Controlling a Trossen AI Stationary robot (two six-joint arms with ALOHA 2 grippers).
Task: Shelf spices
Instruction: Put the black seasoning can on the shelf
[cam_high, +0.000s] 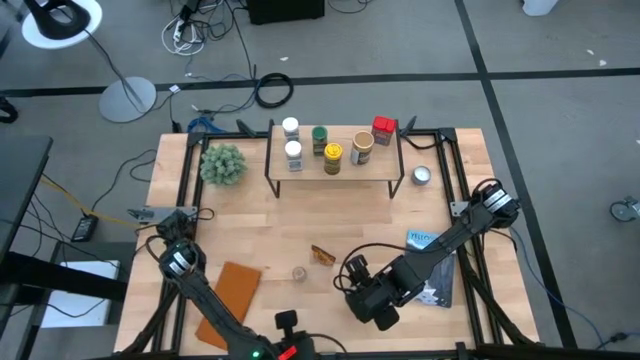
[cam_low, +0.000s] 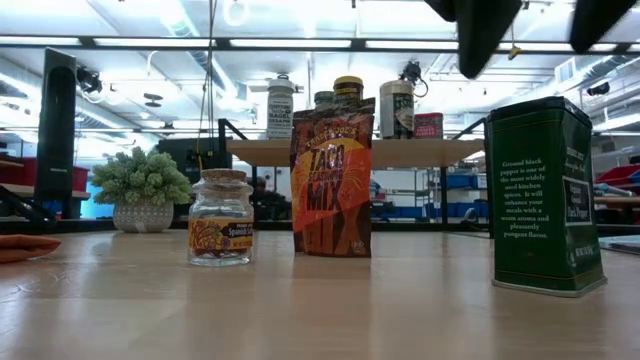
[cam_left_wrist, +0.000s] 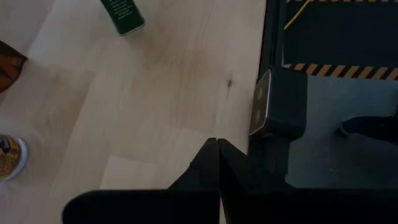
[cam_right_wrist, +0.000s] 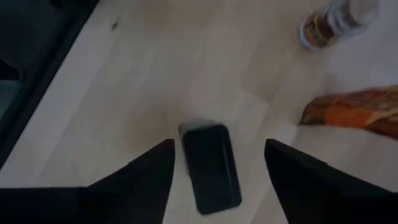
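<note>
A dark green pepper tin (cam_low: 545, 195) stands upright on the tabletop. My right gripper (cam_right_wrist: 219, 144) hangs open above it, one finger on either side of its dark top (cam_right_wrist: 210, 167), touching nothing. An orange taco mix packet (cam_low: 332, 180) and a small glass jar (cam_low: 220, 218) stand on their bases to the tin's left. The shelf (cam_high: 335, 170) at the far side carries several jars and a red box (cam_high: 383, 128). My left gripper (cam_left_wrist: 217, 163) waits shut near the table's near edge.
A potted green plant (cam_high: 222, 163) stands left of the shelf and a small silver tin (cam_high: 421, 176) right of it. A brown pad (cam_high: 232, 290) lies near the left arm. A blue-and-white book (cam_high: 430, 265) lies under the right arm. Bare wood lies between shelf and packet.
</note>
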